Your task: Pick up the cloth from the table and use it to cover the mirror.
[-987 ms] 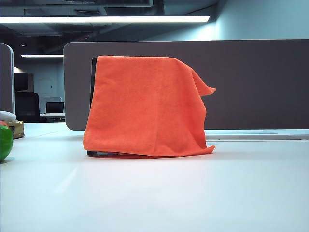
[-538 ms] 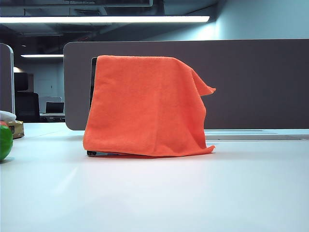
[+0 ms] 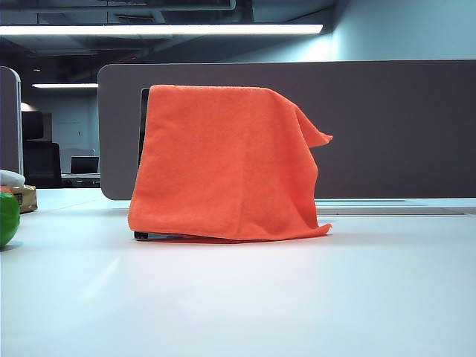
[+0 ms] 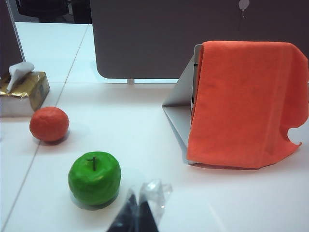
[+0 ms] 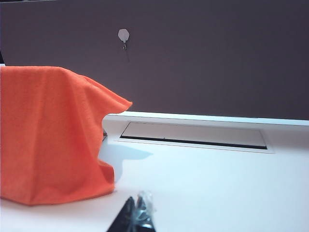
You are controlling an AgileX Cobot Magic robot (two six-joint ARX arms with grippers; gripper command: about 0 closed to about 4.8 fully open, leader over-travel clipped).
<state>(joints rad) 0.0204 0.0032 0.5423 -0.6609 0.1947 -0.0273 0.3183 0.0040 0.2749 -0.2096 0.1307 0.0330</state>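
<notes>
Over the upright mirror (image 4: 194,77) on the table (image 3: 238,297), you see the cloth (image 3: 223,163) draped, so the covering looks done, and the left gripper (image 4: 140,212) and right gripper (image 5: 137,215), both clenched and empty, need only retreat.

A wide grey partition panel (image 3: 387,126) stands under a ceiling strip light (image 3: 160,30).

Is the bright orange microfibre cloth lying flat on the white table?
No, the bright orange microfibre cloth is draped over the upright mirror, hanging down its front to the white table.
</notes>
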